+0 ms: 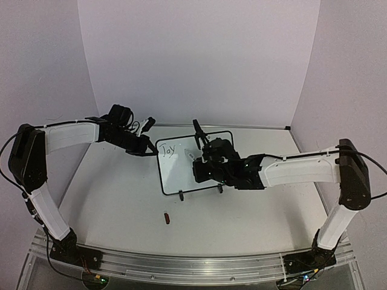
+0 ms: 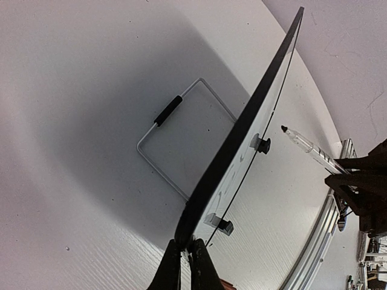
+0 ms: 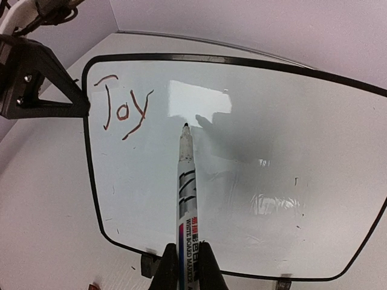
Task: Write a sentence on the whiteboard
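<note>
Firmly, the black-framed whiteboard is clenched at nine o'clock by the left gripper. A white marker is grasped by the right gripper.

The whiteboard in front of me is glossy, smooth white, throwing back bright glare, inside a thin black frame. The marker in my right gripper has a clear, shiny plastic barrel with a printed label. On my left gripper the fingers look matt and dark. The table is matt white, faintly grained. The wire stand is thin pale metal with a black rubbery sleeve, and the rail at the near edge is brushed metal
</note>
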{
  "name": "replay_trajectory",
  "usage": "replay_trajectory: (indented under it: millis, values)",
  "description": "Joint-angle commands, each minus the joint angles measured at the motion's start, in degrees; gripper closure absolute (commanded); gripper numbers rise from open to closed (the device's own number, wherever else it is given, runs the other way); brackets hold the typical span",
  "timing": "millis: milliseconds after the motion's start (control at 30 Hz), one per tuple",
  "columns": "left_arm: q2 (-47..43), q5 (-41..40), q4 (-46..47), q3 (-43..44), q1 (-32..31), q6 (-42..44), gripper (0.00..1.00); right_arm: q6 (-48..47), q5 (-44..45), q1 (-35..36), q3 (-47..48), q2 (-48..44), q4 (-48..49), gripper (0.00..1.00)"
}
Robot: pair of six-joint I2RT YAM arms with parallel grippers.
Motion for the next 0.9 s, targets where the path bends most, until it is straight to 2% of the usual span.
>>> replay_trajectory:
  millis: [0, 867]
  values:
    - [0.24, -1.83, -2.48, 2.13, -0.42, 2.03, 1.0, -0.71, 0.18, -0.41, 3.37, 1.34, 2.11, 1.0]
    - [0.07, -1.75, -2.52, 2.31, -0.43, 2.12, 1.0, 0.27, -1.36, -1.75, 5.3, 4.64, 2.25, 1.0]
